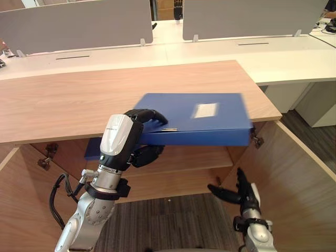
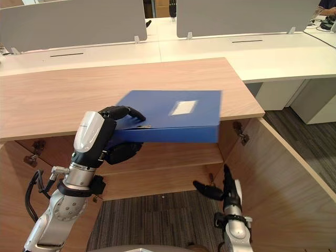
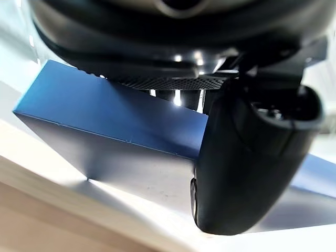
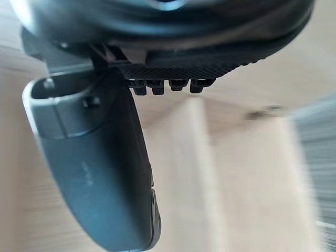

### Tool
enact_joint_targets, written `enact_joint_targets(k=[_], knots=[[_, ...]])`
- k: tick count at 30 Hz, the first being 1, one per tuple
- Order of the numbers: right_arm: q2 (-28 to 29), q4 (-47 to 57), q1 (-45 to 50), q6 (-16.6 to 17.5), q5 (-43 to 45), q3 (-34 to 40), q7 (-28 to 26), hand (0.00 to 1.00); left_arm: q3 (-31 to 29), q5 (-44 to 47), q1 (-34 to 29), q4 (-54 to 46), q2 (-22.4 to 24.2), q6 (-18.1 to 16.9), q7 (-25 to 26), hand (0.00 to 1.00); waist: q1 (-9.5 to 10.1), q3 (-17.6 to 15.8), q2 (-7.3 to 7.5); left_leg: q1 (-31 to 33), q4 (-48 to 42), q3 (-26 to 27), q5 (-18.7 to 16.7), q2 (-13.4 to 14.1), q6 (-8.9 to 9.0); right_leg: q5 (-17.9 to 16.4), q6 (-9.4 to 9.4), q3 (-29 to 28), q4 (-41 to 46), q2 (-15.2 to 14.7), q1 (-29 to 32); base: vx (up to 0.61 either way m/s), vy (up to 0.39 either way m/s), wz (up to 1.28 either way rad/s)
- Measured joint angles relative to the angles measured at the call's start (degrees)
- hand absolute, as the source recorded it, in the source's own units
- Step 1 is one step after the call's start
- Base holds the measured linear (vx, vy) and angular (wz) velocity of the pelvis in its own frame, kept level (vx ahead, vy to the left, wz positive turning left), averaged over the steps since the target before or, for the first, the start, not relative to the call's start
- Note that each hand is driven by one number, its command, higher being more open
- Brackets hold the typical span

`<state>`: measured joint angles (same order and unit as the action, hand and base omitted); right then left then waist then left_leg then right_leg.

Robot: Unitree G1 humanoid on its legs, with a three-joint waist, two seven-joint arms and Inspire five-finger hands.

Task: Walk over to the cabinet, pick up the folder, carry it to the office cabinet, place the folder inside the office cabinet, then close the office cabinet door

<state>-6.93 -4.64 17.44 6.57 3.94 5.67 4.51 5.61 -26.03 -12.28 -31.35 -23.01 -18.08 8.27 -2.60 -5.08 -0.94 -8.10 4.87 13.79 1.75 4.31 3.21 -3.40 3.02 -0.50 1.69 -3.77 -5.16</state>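
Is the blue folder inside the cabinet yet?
Not yet. The left hand grips the folder at the front edge of the cabinet top, above the shelf.

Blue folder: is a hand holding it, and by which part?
Left hand grips the blue folder by its near edge toward the left end, fingers on top, thumb below. Right hand open, empty.

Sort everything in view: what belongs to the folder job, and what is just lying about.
Job: flat blue box folder with white label, gripped at its left end by the left robot hand; open light-wood office cabinet with its swung-out right door; right robot hand, open, low before it.
Bystanders: white desks, grey divider panels, striped grey carpet.
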Motion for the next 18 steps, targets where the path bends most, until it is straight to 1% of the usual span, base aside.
enact_joint_targets(k=[1, 3, 4, 5, 6, 7, 8, 9, 10, 12, 15, 18], knots=[[0.0, 2.5, 0.4, 0.1, 0.9, 0.5, -0.2, 1.00, 0.1, 1.7, -0.3, -0.8, 0.3, -0.2, -0.4, 0.00, 0.00, -0.1, 0.06, 0.0, -0.1, 0.1, -0.1, 0.0, 0.00, 0.0, 0.00, -0.1, 0.0, 0.0, 0.0, 0.00, -0.014, -0.06], [0.0, 11.4, 1.4, 1.7, 4.5, 2.3, -1.1, 1.00, 0.2, 11.2, -2.2, -3.3, 2.0, -0.6, -2.2, 0.00, -0.01, -0.4, 0.36, 0.0, -0.5, 0.6, -0.6, 0.1, -0.01, 0.0, 0.01, -0.7, 0.0, 0.1, 0.1, 0.01, -0.012, -0.13], [0.0, 13.2, 1.4, 2.0, 6.2, 2.8, -1.6, 1.00, 0.2, 14.6, -2.8, -3.6, 2.5, -0.6, -2.8, 0.00, 0.00, -0.4, 0.41, 0.0, -0.7, 0.8, -0.8, 0.1, 0.03, 0.0, 0.02, -0.9, 0.0, 0.1, 0.1, 0.01, -0.012, -0.18], [0.0, 16.6, 1.5, 2.9, 8.4, 3.5, -2.1, 1.00, 0.1, 19.9, -3.8, -4.2, 3.4, -0.6, -3.7, 0.00, -0.03, -0.5, 0.51, 0.0, -1.2, 1.1, -1.3, 0.2, 0.10, 0.0, 0.03, -1.2, 0.0, 0.1, 0.1, 0.01, -0.008, -0.13], [-0.1, 18.4, 1.7, 3.1, 9.5, 3.8, -2.3, 1.00, -0.1, 22.4, -4.3, -4.5, 3.9, -0.6, -4.4, 0.00, -0.07, -0.5, 0.53, 0.0, -1.3, 1.2, -1.4, 0.2, 0.09, 0.0, 0.03, -1.3, 0.0, 0.1, 0.1, 0.01, -0.013, -0.10], [-0.3, 21.6, 2.1, 3.8, 12.0, 4.3, -3.0, 1.00, -0.3, 27.6, -5.1, -4.8, 4.5, -0.6, -5.8, 0.00, -0.11, -0.5, 0.53, 0.0, -1.4, 1.3, -1.6, 0.2, 0.09, 0.0, 0.04, -1.4, -0.1, 0.1, 0.1, 0.02, -0.016, -0.06], [-0.6, 24.3, 2.4, 4.4, 15.5, 4.6, -4.6, 1.00, -0.6, 34.9, -5.8, -4.8, 4.8, -0.3, -8.3, 0.00, -0.10, -0.5, 0.54, 0.0, -1.4, 1.4, -1.6, 0.2, 0.09, 0.0, 0.04, -1.5, -0.1, 0.2, 0.1, 0.02, -0.017, -0.06], [-0.9, 25.5, 2.4, 4.6, 17.0, 4.6, -5.3, 1.00, -0.6, 38.2, -6.2, -4.8, 5.0, -0.1, -9.3, 0.00, -0.11, -0.5, 0.54, 0.0, -1.4, 1.5, -1.7, 0.3, 0.09, 0.0, 0.06, -1.6, -0.1, 0.2, 0.2, 0.02, -0.018, -0.06], [-1.7, 27.2, 2.3, 4.9, 19.4, 4.5, -6.6, 1.00, -0.5, 44.1, -6.9, -4.8, 5.4, 0.5, -11.3, 0.00, -0.08, -0.5, 0.57, 0.0, -1.4, 1.6, -1.7, 0.3, 0.08, 0.1, 0.10, -1.8, -0.1, 0.2, 0.2, 0.02, -0.019, -0.06], [-3.9, 29.4, 1.6, 4.9, 22.2, 3.3, -8.3, 1.00, -0.4, 52.9, -7.7, -4.8, 5.6, 2.2, -14.5, 0.00, -0.05, -0.6, 0.67, 0.0, -1.4, 1.8, -1.9, 0.3, 0.05, 0.1, 0.21, -2.0, -0.1, 0.2, 0.2, 0.01, -0.020, -0.06], [-8.5, 30.2, -1.7, 5.0, 24.1, 0.0, -9.8, 1.00, 1.0, 60.3, -7.9, -4.1, 5.2, 3.9, -17.1, 0.00, -0.04, -0.6, 0.82, 0.0, -1.8, 2.2, -2.1, 0.3, 0.03, 0.2, 0.37, -2.3, -0.1, 0.2, 0.2, -0.01, -0.013, -0.06], [-15.8, 30.2, -8.4, 5.0, 25.7, -5.8, -11.8, 1.00, 4.7, 66.8, -7.9, -2.1, 2.4, 5.5, -20.4, 0.00, 0.03, -0.6, 0.79, 0.0, -2.4, 2.6, -2.4, 0.3, 0.02, 0.3, 0.47, -2.7, 0.1, 0.2, 0.1, -0.03, -0.016, -0.06]])
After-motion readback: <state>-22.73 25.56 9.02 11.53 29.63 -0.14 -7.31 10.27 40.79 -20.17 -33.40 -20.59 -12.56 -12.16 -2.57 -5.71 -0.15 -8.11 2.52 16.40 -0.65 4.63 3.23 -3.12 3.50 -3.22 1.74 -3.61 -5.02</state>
